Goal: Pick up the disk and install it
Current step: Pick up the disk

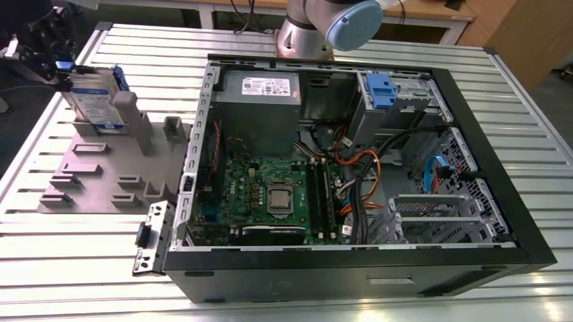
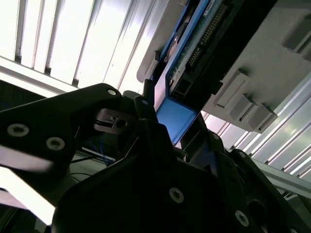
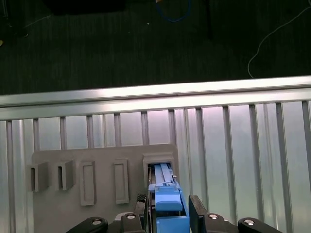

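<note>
silver arm point(image 1: 300, 37), pale blue joint cap point(image 1: 353, 23), black screw-studded wrist housing point(image 2: 146, 194).

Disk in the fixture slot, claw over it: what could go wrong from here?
1. The disk stands upright in a close-fitting slot of the grey fixture; a tilted lift could jam it or drag the fixture along.
2. The claw sits at the blue carrier end alone, so the disk might swing or slip.
3. Cables crowd the open case and could snag it.
</note>
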Controlling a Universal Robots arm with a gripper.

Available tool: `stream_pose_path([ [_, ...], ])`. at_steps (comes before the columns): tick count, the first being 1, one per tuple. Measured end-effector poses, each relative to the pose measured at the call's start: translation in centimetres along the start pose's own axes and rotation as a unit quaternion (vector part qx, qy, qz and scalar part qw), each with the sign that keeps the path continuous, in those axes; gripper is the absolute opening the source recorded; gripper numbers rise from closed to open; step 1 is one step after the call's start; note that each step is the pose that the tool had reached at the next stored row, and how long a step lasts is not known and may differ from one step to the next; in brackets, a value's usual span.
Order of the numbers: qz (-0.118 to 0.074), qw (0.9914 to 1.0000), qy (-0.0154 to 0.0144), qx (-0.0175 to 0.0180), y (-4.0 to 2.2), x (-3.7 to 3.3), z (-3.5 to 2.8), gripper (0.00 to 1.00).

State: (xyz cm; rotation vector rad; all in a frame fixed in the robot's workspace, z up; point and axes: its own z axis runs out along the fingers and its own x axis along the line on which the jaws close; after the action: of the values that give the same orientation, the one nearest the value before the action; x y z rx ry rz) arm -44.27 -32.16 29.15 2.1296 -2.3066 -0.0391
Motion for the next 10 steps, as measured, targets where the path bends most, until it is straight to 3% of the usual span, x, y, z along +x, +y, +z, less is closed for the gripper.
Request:
stream_pose_path([
  [7,0.001,1.0,0.0001,0.0007,0.02,-0.01,0.02,0.46],
  [10,0.018,0.99984,0.0002,0.0009,0.02,-0.03,0.01,0.46],
])
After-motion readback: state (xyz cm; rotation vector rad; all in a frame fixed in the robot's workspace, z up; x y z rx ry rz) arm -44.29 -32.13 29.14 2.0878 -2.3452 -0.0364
